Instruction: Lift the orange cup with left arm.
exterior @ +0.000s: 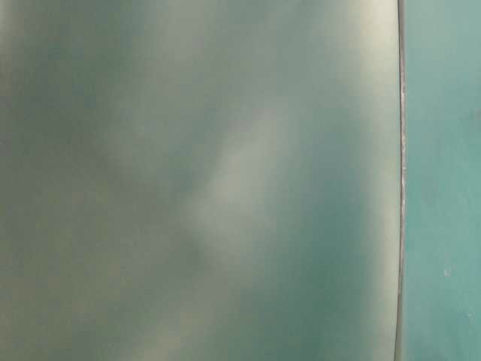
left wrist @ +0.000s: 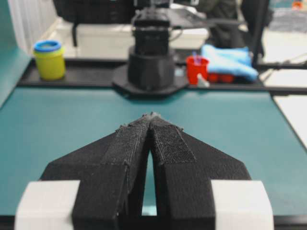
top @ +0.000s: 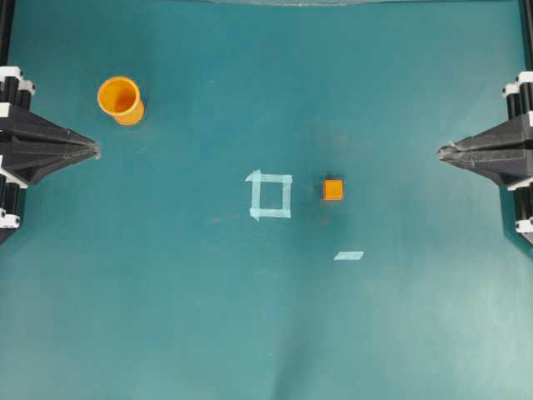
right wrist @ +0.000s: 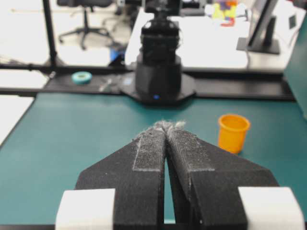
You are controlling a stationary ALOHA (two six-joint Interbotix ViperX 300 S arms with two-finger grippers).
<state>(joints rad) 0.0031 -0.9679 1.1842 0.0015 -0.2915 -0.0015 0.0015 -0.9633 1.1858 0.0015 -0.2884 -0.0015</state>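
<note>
The orange cup (top: 121, 100) stands upright on the teal table at the upper left, its open mouth facing up. It also shows in the right wrist view, orange cup (right wrist: 233, 132), far across the table. My left gripper (top: 96, 150) rests at the left edge, just below and left of the cup, shut with fingertips together and nothing held; in its own view the left gripper (left wrist: 152, 116) points across bare table. My right gripper (top: 441, 152) sits at the right edge, shut and empty, as the right gripper (right wrist: 168, 125) in its own view.
A small orange cube (top: 333, 189) lies right of a pale tape square (top: 271, 195) at the table's middle. A loose tape strip (top: 349, 255) lies below the cube. The table-level view is a blurred grey-green surface. Arm bases (left wrist: 150, 67) stand at the far table edges.
</note>
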